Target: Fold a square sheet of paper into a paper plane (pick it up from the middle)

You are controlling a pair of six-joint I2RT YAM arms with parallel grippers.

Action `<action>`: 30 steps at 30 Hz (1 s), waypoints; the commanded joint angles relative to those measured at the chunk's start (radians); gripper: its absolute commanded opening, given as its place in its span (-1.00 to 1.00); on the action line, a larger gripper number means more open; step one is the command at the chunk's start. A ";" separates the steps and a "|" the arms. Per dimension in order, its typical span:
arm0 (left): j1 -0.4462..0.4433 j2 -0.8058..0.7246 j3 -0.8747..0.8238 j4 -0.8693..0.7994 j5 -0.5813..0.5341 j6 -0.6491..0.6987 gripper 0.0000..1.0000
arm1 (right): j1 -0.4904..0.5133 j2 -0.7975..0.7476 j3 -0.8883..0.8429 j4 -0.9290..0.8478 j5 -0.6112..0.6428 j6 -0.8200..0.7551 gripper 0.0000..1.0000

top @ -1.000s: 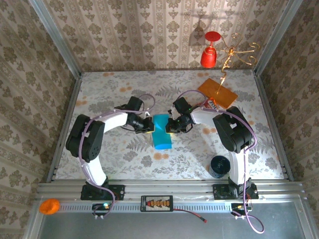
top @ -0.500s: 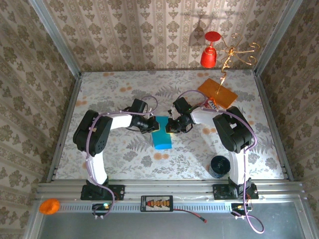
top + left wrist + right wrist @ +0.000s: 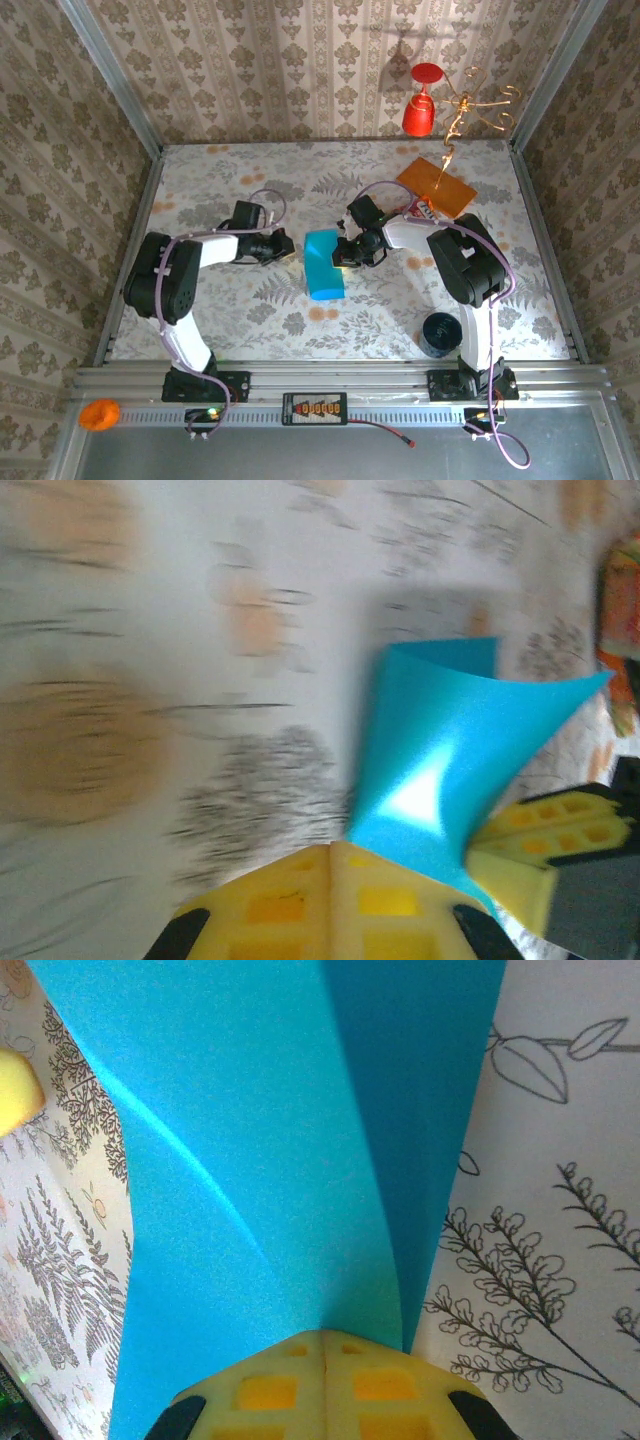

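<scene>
Floral tabletop [image 3: 230, 310], glossy teal sheet [image 3: 323, 265] (curled), right fingers [image 3: 265, 1392] pinching it, left fingers [image 3: 270, 908] closed empty

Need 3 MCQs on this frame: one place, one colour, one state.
1. Where is the card?
A) near left corner
B) far right of the table
C) at the middle
2. Sheet colour?
A) red
B) white
C) teal-blue
3. Right gripper?
A) shut on the sheet
B) open above it
C) shut on the card

1 B: the card lies by the far right corner.
2 C: the sheet is teal-blue in every view.
3 A: the pads meet with the sheet coming out between them.
</scene>
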 commanded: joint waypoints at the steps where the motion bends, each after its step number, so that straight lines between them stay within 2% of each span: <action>1: -0.083 0.021 0.034 0.084 -0.005 -0.043 -1.00 | -0.027 0.179 -0.126 -0.261 0.338 -0.023 -0.92; 4: -0.125 0.090 0.077 0.110 -0.001 -0.069 -1.00 | -0.027 0.189 -0.129 -0.256 0.335 -0.021 -0.92; 11: -0.117 0.172 0.137 0.077 -0.007 -0.025 -1.00 | -0.030 0.191 -0.139 -0.247 0.334 -0.015 -0.92; 13: -0.099 0.183 0.136 0.071 -0.020 -0.016 -1.00 | -0.032 0.191 -0.141 -0.248 0.333 -0.013 -0.92; 19: 0.039 0.181 0.139 -0.001 -0.042 0.047 -1.00 | -0.035 0.192 -0.141 -0.243 0.333 -0.011 -0.91; 24: 0.104 0.175 0.150 -0.025 -0.039 0.076 -1.00 | -0.035 0.191 -0.142 -0.242 0.331 -0.012 -0.91; 27: 0.085 0.127 0.144 0.009 0.000 0.053 -1.00 | -0.036 0.188 -0.143 -0.241 0.331 -0.012 -0.91; 30: 0.028 0.085 0.115 0.102 0.046 -0.011 -1.00 | -0.036 0.188 -0.145 -0.241 0.331 -0.010 -0.91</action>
